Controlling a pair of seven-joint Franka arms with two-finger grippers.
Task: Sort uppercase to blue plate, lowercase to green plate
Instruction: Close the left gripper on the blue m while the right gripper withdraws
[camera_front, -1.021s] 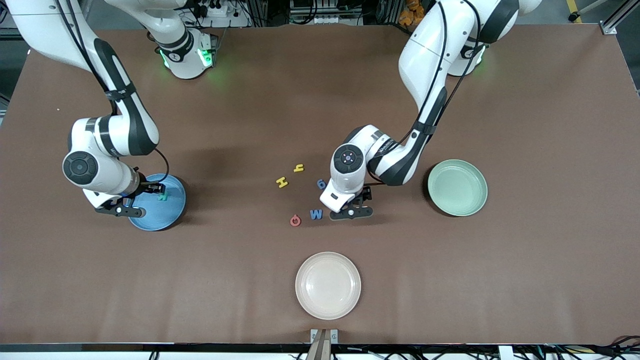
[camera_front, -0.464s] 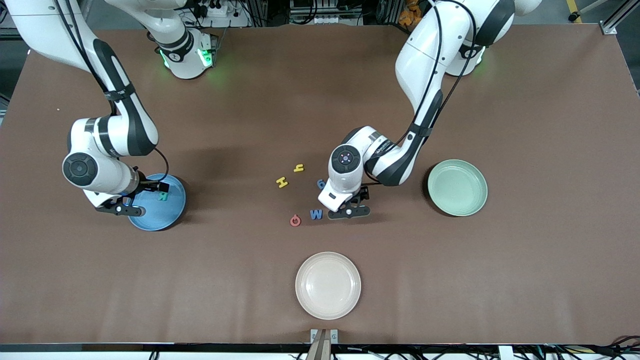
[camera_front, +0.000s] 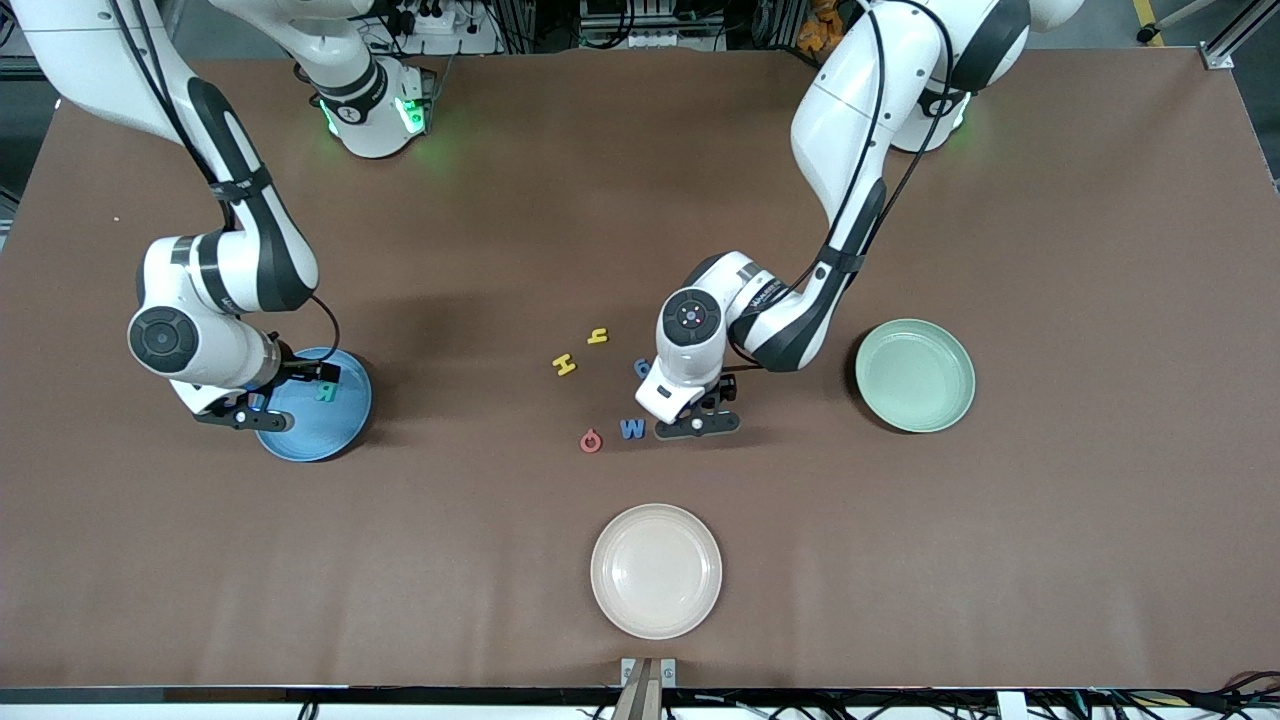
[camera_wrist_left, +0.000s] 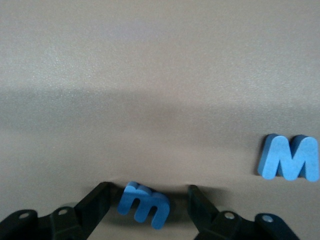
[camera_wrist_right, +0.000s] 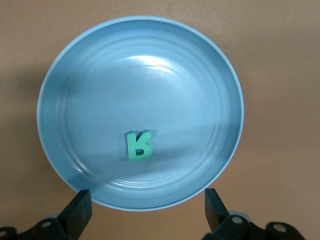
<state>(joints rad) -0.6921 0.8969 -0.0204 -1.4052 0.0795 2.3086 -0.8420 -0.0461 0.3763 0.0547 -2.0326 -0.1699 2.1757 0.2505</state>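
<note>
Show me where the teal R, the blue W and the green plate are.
teal R (camera_wrist_right: 138, 146), right wrist view, middle of the letter, lying in the blue plate.
blue W (camera_front: 632, 429), front view, centre of the letter on the table.
green plate (camera_front: 915, 375), front view, bare middle of its floor.

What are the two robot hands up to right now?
Left hand low, fingers either side of blue E-shaped piece. Right hand open over blue plate; teal R in it. Nothing blocking.
</note>
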